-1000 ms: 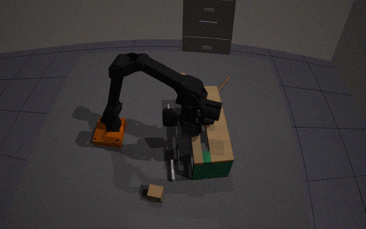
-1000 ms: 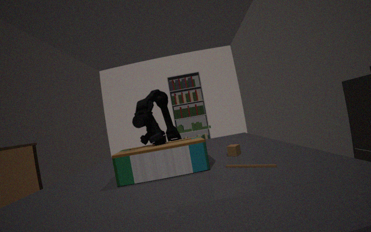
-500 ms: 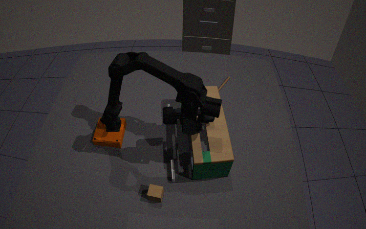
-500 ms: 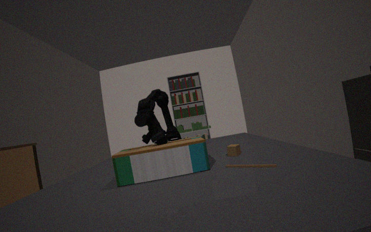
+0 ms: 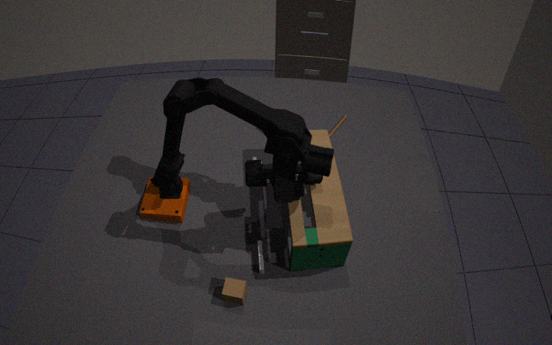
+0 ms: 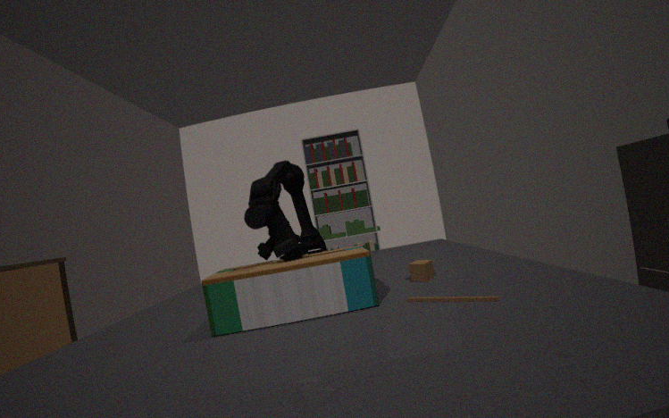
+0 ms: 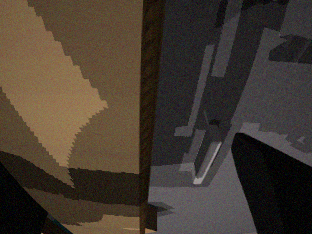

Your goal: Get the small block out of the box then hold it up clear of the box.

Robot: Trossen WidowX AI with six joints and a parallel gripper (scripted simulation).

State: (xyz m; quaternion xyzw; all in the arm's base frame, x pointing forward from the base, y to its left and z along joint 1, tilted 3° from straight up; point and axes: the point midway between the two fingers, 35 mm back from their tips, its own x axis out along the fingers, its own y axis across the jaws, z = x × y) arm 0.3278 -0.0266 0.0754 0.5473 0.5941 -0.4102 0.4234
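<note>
The box has a wooden top with a slot, a green end and a teal end. Its clear front faces the arm base and is mostly hidden in the top view. The small block cannot be made out inside it. My gripper is open and empty, over the front edge of the box. In the wrist view one finger is over the wooden top side and the other is over the table side. The fingertips are hard to see in the top and exterior views.
A wooden block lies on the table in front of the green end. Another wooden block and a thin wooden rod lie beyond the teal end. A pale strip shows before the box front. The orange base stands opposite.
</note>
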